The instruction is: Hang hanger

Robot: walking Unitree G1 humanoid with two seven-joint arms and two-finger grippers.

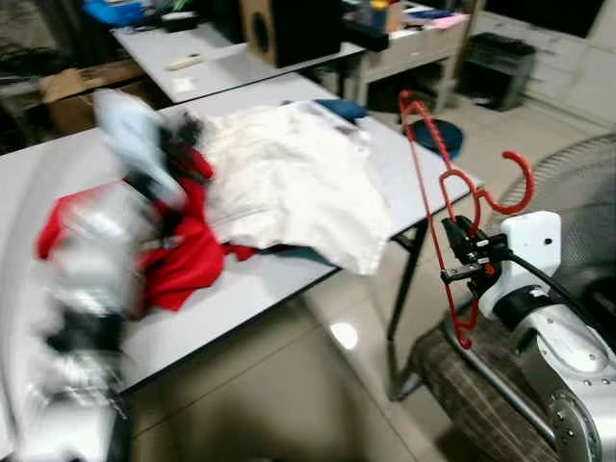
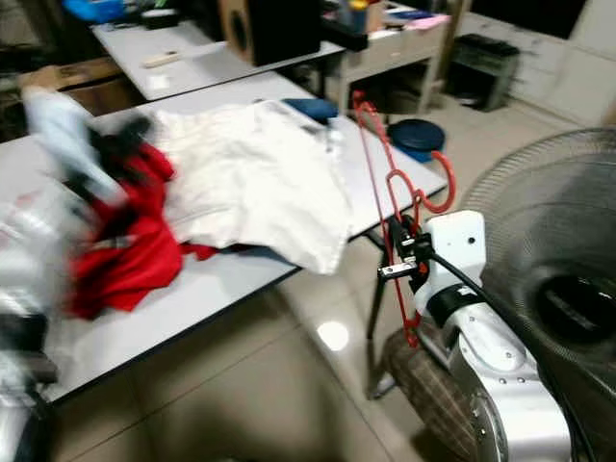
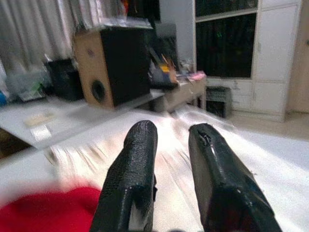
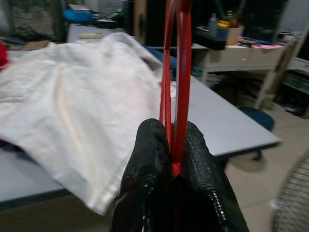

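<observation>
A red plastic hanger (image 1: 450, 179) stands nearly upright in the air just off the right edge of the grey table (image 1: 409, 178). My right gripper (image 1: 457, 252) is shut on the hanger's shoulder, and the right wrist view shows both fingers (image 4: 145, 159) pinching the hanger's red bars (image 4: 176, 72). A white garment (image 1: 289, 183) is spread on the table, with a red cloth (image 1: 188, 250) to its left. My left arm is blurred over the red cloth. My left gripper (image 3: 171, 130) is open with nothing between its fingers, pointing across the white garment.
A large standing fan (image 2: 549, 279) is close on my right, above a checked seat (image 1: 462, 385). Behind stand a second table (image 1: 221, 67) with a speaker box (image 1: 289, 29), a cluttered desk and a blue round stool (image 2: 416, 135). Tiled floor lies in front of the table.
</observation>
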